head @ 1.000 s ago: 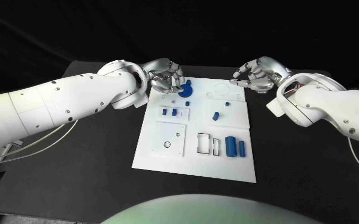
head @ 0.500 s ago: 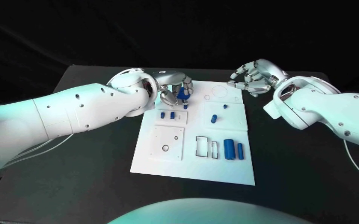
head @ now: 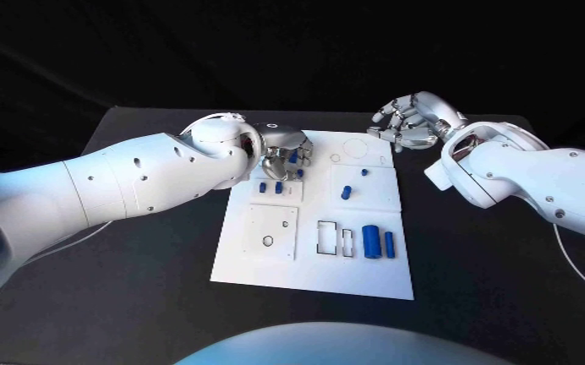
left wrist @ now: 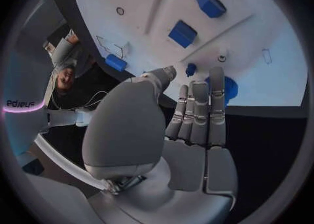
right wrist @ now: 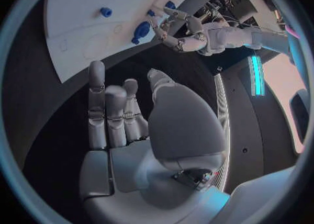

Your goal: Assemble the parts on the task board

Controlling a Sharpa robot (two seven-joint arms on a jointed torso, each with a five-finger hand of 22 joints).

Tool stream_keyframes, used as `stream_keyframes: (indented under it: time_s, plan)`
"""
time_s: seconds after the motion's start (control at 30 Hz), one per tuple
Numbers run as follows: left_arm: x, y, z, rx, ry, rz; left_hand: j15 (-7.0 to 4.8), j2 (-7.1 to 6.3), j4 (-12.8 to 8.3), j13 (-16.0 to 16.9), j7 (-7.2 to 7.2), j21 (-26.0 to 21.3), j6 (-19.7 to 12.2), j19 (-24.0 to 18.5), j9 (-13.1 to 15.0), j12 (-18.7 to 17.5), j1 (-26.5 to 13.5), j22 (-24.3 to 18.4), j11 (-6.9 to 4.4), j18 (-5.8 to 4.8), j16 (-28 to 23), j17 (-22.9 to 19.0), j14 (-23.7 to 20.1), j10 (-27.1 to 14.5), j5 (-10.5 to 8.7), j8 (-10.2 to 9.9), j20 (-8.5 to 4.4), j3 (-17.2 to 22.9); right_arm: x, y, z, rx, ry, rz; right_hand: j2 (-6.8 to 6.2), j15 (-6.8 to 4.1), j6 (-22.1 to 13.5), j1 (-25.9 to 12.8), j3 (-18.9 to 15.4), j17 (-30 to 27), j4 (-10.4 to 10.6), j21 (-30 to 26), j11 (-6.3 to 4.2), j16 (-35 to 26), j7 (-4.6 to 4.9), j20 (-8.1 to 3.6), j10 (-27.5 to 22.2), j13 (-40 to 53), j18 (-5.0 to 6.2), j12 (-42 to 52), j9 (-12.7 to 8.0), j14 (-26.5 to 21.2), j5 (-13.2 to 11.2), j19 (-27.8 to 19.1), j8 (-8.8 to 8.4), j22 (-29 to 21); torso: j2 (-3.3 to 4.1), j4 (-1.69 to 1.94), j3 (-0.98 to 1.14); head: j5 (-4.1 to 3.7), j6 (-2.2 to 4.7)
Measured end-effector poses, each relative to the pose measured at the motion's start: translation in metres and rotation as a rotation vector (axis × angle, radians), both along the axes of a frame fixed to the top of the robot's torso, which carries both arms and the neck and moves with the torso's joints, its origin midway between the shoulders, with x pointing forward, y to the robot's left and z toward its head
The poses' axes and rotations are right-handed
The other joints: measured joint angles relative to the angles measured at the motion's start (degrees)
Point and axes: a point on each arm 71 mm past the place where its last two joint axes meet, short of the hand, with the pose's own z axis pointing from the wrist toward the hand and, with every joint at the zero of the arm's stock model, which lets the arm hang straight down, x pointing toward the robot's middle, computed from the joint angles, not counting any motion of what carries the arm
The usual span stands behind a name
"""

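Where the task board [head: 314,238] comes nearest to me, two blue cylinders [head: 379,242] stand side by side at its near right, just beside an outlined rectangular slot [head: 331,237]. To their left sits a raised square plate [head: 272,231] with small holes. Farther back, two small blue pieces [head: 270,187] sit side by side on the left half of the board, and two small blue pegs stand on the right half. Beyond the pair, my left hand [head: 281,156] hovers over the board's far left corner, fingers stretched out together and pointing down; in the left wrist view the fingertips [left wrist: 216,73] sit right at a round blue part [left wrist: 227,87] (whether they pinch it or merely touch it, I cannot tell). My right hand [head: 413,124] hangs over the black table [head: 488,264] just off the board's far right corner, fingers apart and loosely curled, holding nothing.
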Motion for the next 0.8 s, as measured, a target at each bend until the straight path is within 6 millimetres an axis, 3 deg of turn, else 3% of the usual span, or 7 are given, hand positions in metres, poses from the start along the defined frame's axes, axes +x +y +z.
stream_keyframes:
  time_s: [0.1, 0.2, 0.3, 0.5, 0.57, 0.8]
  plan:
    - [0.0003, -0.0001, -0.0009, 0.010, 0.003, -0.001, -0.07, 0.00, 0.00, -0.25, 0.07, 0.37, 0.24, 0.00, -0.24, 0.00, 0.00, 0.15, 0.11, 0.00, 0.51, 0.14, 0.32, 0.29, 0.00, -0.09, 0.00, 0.00, 0.0001, 0.0000, 0.0008, 0.008, -0.009, -0.002, -0.16, 0.42, -0.53, 0.11, 1.35, -5.81, 0.00, -2.67, 0.34, -7.26, 0.37, 0.36, -1.72, -2.96, 0.00, -2.57, 0.02, -3.29, 0.44, -1.42, 0.51, -1.79, 0.00, 0.00, 0.00, -0.05, 0.01]
    - [0.0009, -0.0006, -0.0018, 0.017, 0.006, 0.000, 0.00, 0.27, 0.00, -0.60, -0.05, 0.79, 1.04, 0.00, -0.60, -0.18, 0.27, 0.41, 0.00, 0.00, 1.05, 0.19, 0.40, 0.81, 0.00, -0.38, 0.00, 0.00, 0.0004, 0.0000, 0.0017, 0.019, -0.020, -0.003, -1.15, 1.16, -1.23, -0.15, 3.43, -8.75, -0.03, -6.55, 0.97, -14.13, 0.81, 1.20, -3.31, -7.44, 0.00, -6.33, -0.01, -6.13, 0.88, -3.04, 0.95, -4.66, 0.02, 0.01, 0.03, -0.13, 0.08]
    - [0.0015, -0.0015, -0.0025, 0.020, 0.005, 0.002, 0.00, 0.55, -0.35, -0.95, -0.01, 0.93, 1.18, 0.00, -0.89, -0.28, 0.55, 0.62, -0.16, 0.00, 1.17, -0.08, 0.40, 0.97, 0.00, -0.67, 0.00, 0.35, 0.0008, 0.0001, 0.0025, 0.030, -0.031, -0.002, -1.80, 1.91, -0.68, 0.43, 7.64, -10.94, -0.04, -10.78, 1.19, -21.59, 0.84, 1.94, -3.48, -14.53, 0.00, -12.51, -0.86, -7.46, 1.19, -4.20, 1.06, -8.31, 0.02, 0.03, 0.03, -0.15, 0.13]
    - [0.0030, -0.0016, -0.0035, 0.025, 0.003, 0.008, 0.00, 1.08, -0.89, -1.56, -0.02, 1.55, 1.99, -0.21, -1.42, -0.67, 1.08, 1.07, -0.07, -0.01, 1.65, -0.41, 0.40, 1.37, 0.00, -1.21, -0.20, 1.23, 0.0014, 0.0002, 0.0030, 0.050, -0.044, 0.004, -4.00, 4.08, 1.55, -0.08, 15.83, -15.93, -0.56, -18.56, 2.88, -36.41, 2.10, 4.13, -1.20, -30.05, 0.00, -26.15, -4.43, -11.22, 0.73, -7.40, -2.76, -15.47, 0.08, 0.02, 0.03, -0.16, 0.09]
    - [0.0036, -0.0021, -0.0037, 0.026, 0.003, 0.009, 0.00, 1.07, -0.96, -1.76, -0.11, 1.71, 2.07, -0.21, -1.56, -0.74, 1.07, 1.23, 0.01, -0.01, 1.82, -0.44, 0.40, 1.62, 0.00, -1.33, -0.20, 1.61, 0.0014, 0.0004, 0.0030, 0.057, -0.046, 0.008, -4.00, 4.46, 1.90, -0.08, 16.73, -17.17, -0.97, -20.02, 3.24, -39.03, 2.46, 4.59, -1.01, -33.18, 0.00, -28.41, -5.16, -11.61, 0.73, -7.87, -3.74, -17.11, 0.08, 0.01, 0.03, -0.16, 0.03]
    - [0.0074, -0.0048, -0.0057, 0.031, 0.002, 0.018, 0.00, 1.50, -1.47, -2.27, 0.05, 2.54, 2.93, -0.41, -1.95, -1.19, 1.50, 1.73, 0.01, 0.00, 2.49, -0.58, 0.40, 2.04, 0.00, -1.65, -0.41, 2.43, 0.0018, 0.0012, 0.0025, 0.078, -0.047, 0.016, -4.22, 6.46, 2.49, -0.30, 18.13, -20.98, -2.36, -25.24, 3.62, -46.05, 2.25, 6.64, -1.12, -40.20, -0.01, -32.63, -6.66, -14.84, 0.73, -9.91, -5.96, -23.01, 0.07, 0.04, 0.03, -0.46, -0.27]
